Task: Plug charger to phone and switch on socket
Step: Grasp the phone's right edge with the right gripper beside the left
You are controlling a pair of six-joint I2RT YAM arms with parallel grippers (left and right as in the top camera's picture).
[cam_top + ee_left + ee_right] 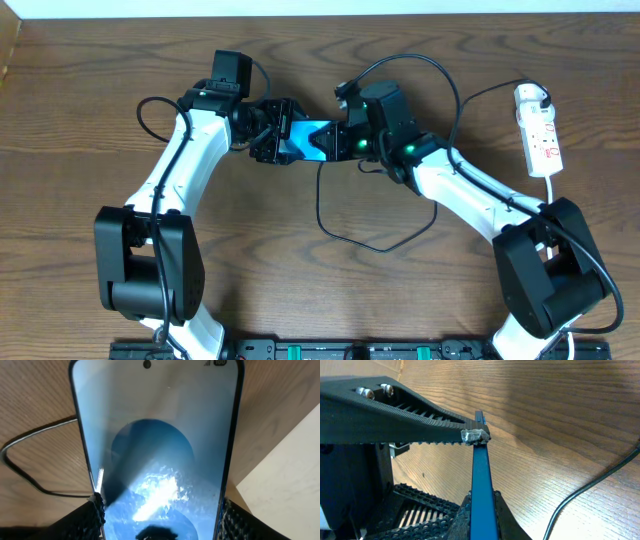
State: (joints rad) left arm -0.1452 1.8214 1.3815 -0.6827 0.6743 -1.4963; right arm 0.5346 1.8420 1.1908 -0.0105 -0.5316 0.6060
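From overhead, the left tool (pixel 280 135) and right tool (pixel 342 141) meet over the wooden surface (pixel 100 60) at the lit phone (pixel 312 138). The black charger cable (pixel 362 243) loops just below it, and the white power strip (pixel 538 128) lies well apart near the right edge.

Left wrist: the fingers (pixel 94 517) are clamped on the phone's long edges — screen towards the camera.

Right wrist: the tool is closed together, both fingertips pinching the phone, which is seen edge-on.

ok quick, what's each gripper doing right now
left gripper: closed on the phone, one finger on each long side
right gripper: closed, pinching the same phone, which shows edge-on between its fingers
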